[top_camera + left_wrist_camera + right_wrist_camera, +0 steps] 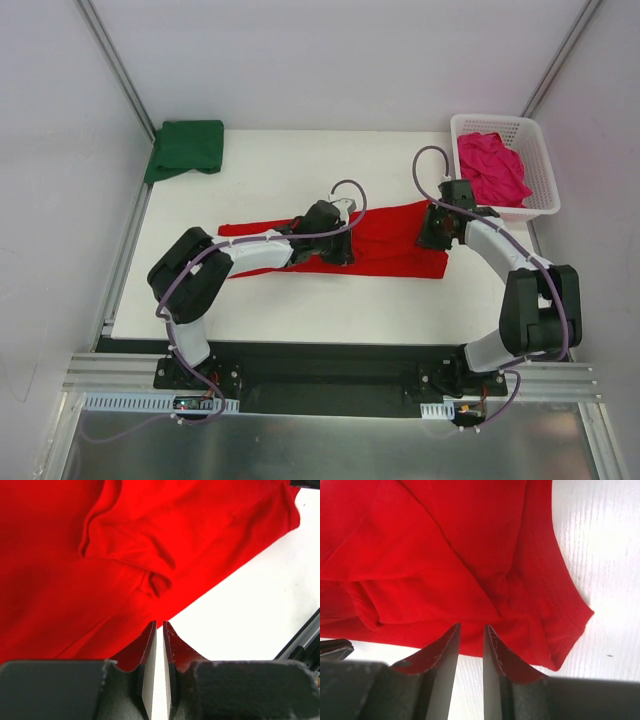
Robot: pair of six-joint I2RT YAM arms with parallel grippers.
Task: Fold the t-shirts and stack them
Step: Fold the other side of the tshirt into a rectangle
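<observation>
A bright red t-shirt lies in a wrinkled strip across the middle of the white table. My left gripper hangs over its middle. In the left wrist view the gripper is open by a narrow slit with only table showing through, its tips at the edge of the red cloth. My right gripper is at the shirt's right end. In the right wrist view that gripper is open and empty, just above a hemmed edge of the red cloth. A dark green t-shirt lies folded at the back left corner.
A white lattice basket at the back right holds a crumpled magenta-pink t-shirt. Grey walls and a metal frame close in the table on three sides. The arm bases sit on a rail at the near edge.
</observation>
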